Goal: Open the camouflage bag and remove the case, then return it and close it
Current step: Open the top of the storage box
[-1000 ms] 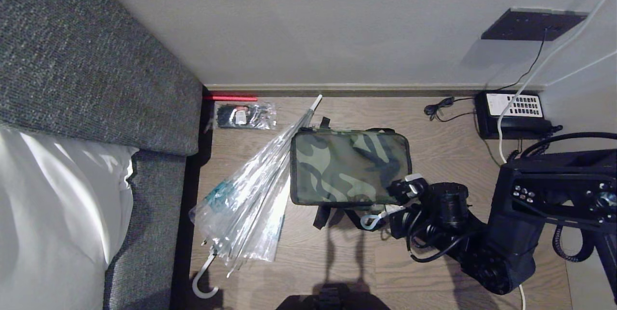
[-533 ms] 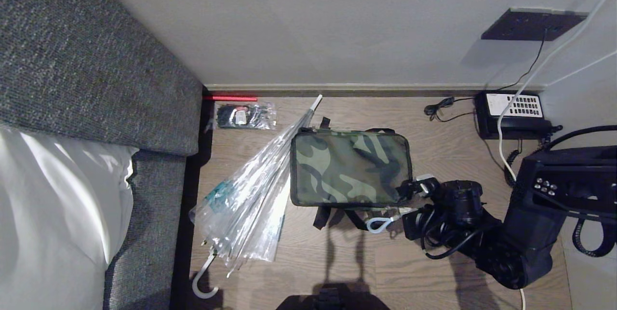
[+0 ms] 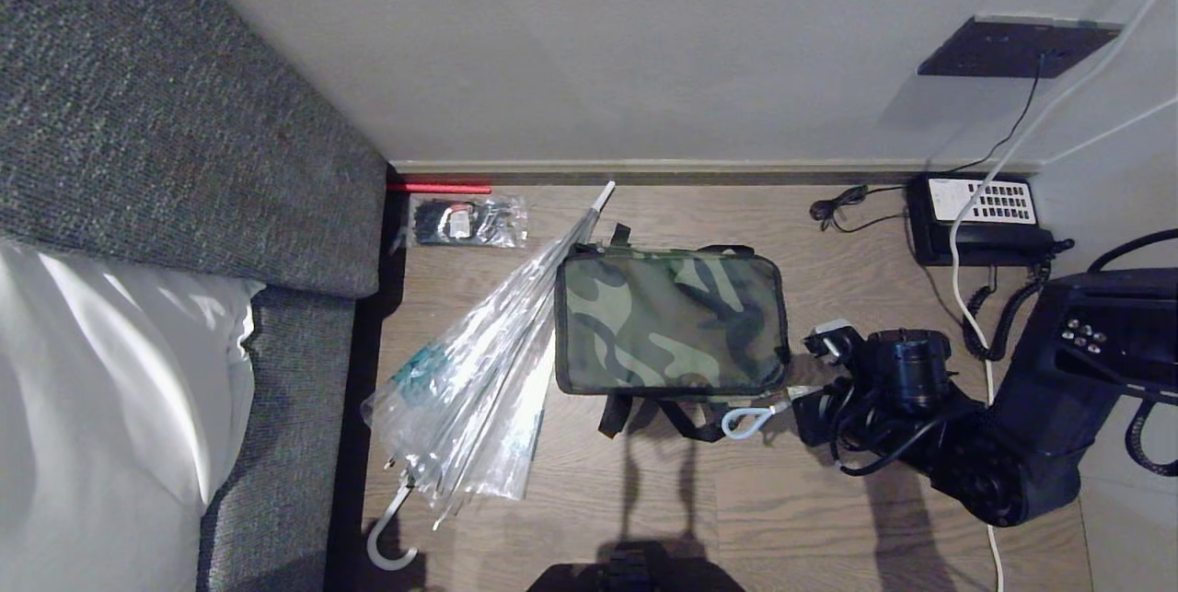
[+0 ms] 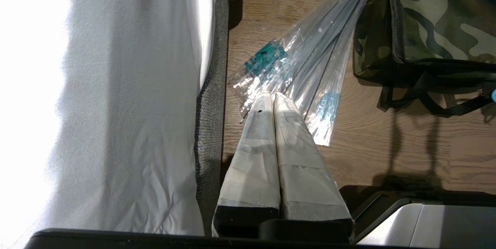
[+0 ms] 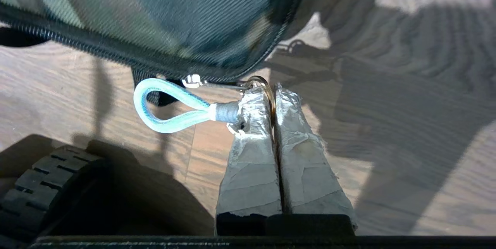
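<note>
The camouflage bag lies flat on the wooden floor with its lid down, so the case is hidden. My right gripper is at the bag's near right corner. In the right wrist view this right gripper is shut on the brass ring of the zipper pull. A pale blue loop hangs off that ring beside the black zipper edging; the head view shows the loop too. My left gripper is parked, shut and empty, above the floor near the umbrella.
A clear plastic umbrella leans against the bag's left side. A telephone with cords sits at the back right by the wall. A grey sofa with white bedding fills the left. A plastic packet lies by the skirting.
My right arm has moved to the right along the bag's near edge to its right corner, still shut on the zipper pull, and the blue loop has travelled with it. The bag has stayed put.
</note>
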Controlling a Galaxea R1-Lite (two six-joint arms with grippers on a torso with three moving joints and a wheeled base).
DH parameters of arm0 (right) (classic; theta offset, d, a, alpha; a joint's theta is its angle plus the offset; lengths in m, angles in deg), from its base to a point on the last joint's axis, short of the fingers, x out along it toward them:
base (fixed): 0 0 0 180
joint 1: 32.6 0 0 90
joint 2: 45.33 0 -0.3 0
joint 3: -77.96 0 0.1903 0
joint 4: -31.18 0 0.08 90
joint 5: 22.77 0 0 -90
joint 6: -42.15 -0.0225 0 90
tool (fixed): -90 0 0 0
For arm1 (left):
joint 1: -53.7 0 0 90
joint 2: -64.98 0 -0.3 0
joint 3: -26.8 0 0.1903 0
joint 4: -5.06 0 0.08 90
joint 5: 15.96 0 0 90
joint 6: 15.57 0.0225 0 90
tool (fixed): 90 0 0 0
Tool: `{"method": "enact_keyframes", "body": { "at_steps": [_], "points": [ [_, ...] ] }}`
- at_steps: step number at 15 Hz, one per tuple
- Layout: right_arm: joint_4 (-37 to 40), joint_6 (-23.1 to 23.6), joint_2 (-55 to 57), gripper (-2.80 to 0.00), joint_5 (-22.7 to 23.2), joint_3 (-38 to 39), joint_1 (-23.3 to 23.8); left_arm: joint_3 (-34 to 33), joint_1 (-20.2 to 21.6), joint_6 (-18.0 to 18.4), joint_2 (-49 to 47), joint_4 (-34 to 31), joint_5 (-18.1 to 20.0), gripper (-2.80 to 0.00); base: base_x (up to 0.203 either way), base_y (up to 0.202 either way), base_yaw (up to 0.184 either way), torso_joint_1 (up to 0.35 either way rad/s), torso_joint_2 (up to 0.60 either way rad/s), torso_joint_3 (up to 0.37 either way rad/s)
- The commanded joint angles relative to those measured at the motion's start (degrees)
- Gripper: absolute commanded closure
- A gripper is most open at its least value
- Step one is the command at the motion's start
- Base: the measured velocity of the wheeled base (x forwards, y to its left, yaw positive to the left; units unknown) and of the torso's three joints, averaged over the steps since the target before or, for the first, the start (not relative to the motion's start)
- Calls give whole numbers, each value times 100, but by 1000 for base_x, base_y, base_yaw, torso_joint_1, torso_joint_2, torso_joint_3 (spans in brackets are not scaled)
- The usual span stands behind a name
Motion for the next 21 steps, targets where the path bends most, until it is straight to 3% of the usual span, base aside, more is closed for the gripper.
{"method": "enact_keyframes", "body": {
  "at_steps": [1,7,16,21],
  "points": [
    [-34,-1,-95,0,21,-11,43,0,1,-1,2,1,0,0,0,0,0,0,0,0],
    [-68,-1,-195,0,283,-151,221,0,1,-1,2,1,0,0,0,0,0,0,0,0],
    [89,60,-271,0,311,-213,456,0,1,-1,2,1,0,0,0,0,0,0,0,0],
    [98,8,-257,0,354,-632,508,0,1,-1,2,1,0,0,0,0,0,0,0,0]
  ]
}}
